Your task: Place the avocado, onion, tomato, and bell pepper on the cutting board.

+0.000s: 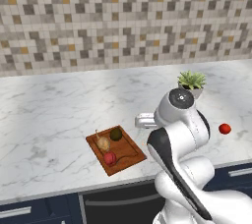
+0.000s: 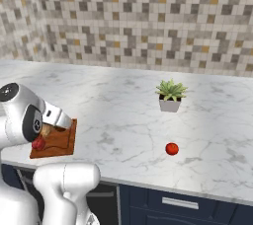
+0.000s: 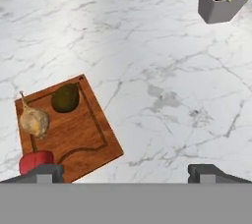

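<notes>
Hand view: avocado [image 3: 65, 98], onion [image 3: 34, 122] and red bell pepper [image 3: 36, 161] on reddish-brown wooden cutting board [image 3: 83, 137]; jaws apart, empty. Next, probably: fetching small red tomato [image 2: 171, 148] from marble surface [image 2: 123, 115], well right of board.

We scan for writing and find none that can be read: the cutting board [image 3: 83, 134] carries a small dark mark too small to read, the plant pot [image 3: 219, 7] is a plain grey face, the tiled wall [image 1: 123, 16] is bare mosaic, and the marble bench [image 1: 54, 115] and the dark drawer fronts [image 2: 188, 204] bear no label, number or sign
</notes>
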{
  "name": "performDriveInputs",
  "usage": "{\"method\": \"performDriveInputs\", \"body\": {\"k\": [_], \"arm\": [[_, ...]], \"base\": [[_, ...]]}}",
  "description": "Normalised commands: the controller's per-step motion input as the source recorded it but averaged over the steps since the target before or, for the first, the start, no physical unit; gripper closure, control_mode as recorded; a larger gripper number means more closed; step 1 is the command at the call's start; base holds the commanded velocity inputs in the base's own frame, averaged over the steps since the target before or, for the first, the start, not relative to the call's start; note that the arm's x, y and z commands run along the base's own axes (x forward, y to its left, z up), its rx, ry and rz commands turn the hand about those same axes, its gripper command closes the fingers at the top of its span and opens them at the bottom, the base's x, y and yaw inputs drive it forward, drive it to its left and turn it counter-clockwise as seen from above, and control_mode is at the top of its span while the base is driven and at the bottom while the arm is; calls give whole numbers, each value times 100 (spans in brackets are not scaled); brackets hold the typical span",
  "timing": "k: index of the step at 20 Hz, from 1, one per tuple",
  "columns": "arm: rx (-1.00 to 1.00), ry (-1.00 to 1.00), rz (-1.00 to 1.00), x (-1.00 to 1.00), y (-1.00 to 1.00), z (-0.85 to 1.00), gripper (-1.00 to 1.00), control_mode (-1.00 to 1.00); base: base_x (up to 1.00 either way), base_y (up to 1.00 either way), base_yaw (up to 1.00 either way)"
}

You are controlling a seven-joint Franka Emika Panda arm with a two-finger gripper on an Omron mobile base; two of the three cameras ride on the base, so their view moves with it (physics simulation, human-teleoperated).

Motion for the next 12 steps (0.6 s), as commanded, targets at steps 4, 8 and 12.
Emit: {"method": "performDriveInputs", "body": {"k": [4,8,12], "arm": [[0,0,-1,0,-93,16,-100,-100],[0,0,0,1,-90,2,-100,-100],[0,6,0,25,-78,0,-100,-100]], "base": [[0,0,0],[0,0,0],[0,0,0]]}}
